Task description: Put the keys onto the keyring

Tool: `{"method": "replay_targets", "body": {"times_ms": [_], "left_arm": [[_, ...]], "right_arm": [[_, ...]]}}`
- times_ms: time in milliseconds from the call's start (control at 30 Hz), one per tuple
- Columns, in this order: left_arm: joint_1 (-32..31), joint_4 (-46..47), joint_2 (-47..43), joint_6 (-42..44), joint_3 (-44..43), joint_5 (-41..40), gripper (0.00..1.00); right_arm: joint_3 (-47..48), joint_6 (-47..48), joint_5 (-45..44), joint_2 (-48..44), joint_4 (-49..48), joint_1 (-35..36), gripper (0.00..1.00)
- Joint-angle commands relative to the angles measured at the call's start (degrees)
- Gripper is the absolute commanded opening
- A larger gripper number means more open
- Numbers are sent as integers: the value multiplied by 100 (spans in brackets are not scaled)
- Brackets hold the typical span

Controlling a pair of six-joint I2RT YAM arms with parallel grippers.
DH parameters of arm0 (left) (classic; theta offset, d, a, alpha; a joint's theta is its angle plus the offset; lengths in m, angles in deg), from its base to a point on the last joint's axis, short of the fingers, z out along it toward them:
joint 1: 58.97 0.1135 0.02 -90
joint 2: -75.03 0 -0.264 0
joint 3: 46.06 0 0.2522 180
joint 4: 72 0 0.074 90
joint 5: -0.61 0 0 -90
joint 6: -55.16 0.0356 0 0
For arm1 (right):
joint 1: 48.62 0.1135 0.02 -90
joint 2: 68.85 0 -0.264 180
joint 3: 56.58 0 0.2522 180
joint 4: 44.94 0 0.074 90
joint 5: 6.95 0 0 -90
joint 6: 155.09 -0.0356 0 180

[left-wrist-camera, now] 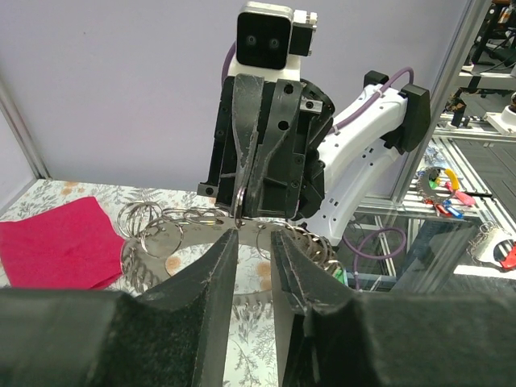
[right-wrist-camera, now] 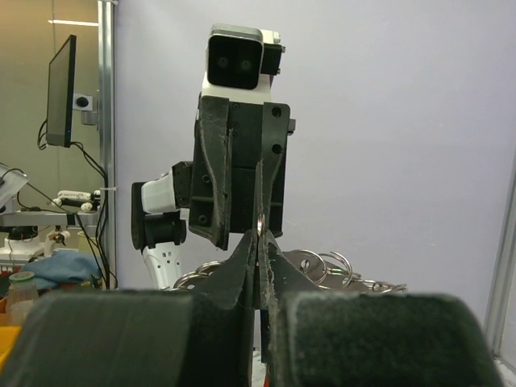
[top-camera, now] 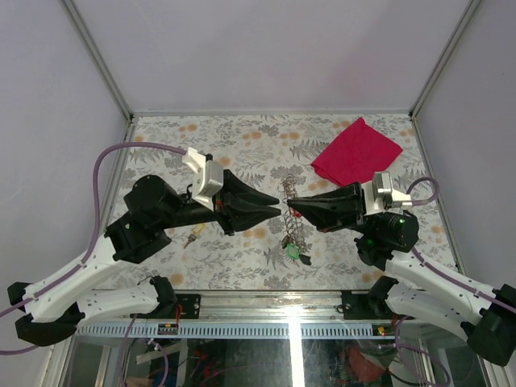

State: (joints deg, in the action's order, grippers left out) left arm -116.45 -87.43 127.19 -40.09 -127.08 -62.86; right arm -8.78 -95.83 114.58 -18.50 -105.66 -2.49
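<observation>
Keyrings (top-camera: pixel 292 224) lie in a tangled chain on the floral surface (top-camera: pixel 226 137). Red cloth (top-camera: pixel 356 151) sits beyond them, green tag (top-camera: pixel 293 251) at their near end, brass key (top-camera: pixel 191 239) well left. Right fingers (top-camera: pixel 322 208) are pressed together, pinching one ring (left-wrist-camera: pixel 240 193); left fingers (top-camera: pixel 250 205) slightly spread, just beside.

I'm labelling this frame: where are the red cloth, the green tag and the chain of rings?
Red cloth (top-camera: pixel 356 151), overhead view, middle of the cloth.
Green tag (top-camera: pixel 293 251), overhead view, its centre.
Chain of rings (top-camera: pixel 295 230), overhead view, lower coils.
</observation>
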Motion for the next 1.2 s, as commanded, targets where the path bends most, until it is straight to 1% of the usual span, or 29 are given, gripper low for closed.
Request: {"method": "replay_targets", "body": {"times_ms": [0, 233, 400, 467, 600, 767, 867, 900, 1033, 1167], "left_arm": [[7, 422, 77, 137, -176, -37, 24], [7, 420, 200, 189, -280, 70, 23], [5, 398, 173, 212, -281, 72, 20], [13, 383, 163, 226, -279, 73, 17], [11, 333, 148, 276, -281, 74, 1], [4, 123, 154, 322, -374, 132, 0], [8, -331, 190, 409, -588, 15, 0], [10, -518, 212, 464, -681, -7, 0], [9, -1221, 312, 707, -1071, -68, 0], [10, -1808, 405, 927, -1374, -147, 0]], "right_arm": [[375, -42, 57, 67, -683, -21, 0], [456, -45, 179, 184, -670, -16, 0], [470, -89, 234, 240, -705, -17, 0], [472, -113, 241, 266, -721, -16, 0], [496, -174, 288, 312, -758, -16, 0], [515, -196, 319, 303, -681, -19, 0], [524, -93, 380, 205, -409, -16, 0], [532, -10, 414, 149, -279, -16, 2], [546, 352, 492, -160, 447, -17, 16], [564, 739, 554, -492, 1239, -17, 23]]}}
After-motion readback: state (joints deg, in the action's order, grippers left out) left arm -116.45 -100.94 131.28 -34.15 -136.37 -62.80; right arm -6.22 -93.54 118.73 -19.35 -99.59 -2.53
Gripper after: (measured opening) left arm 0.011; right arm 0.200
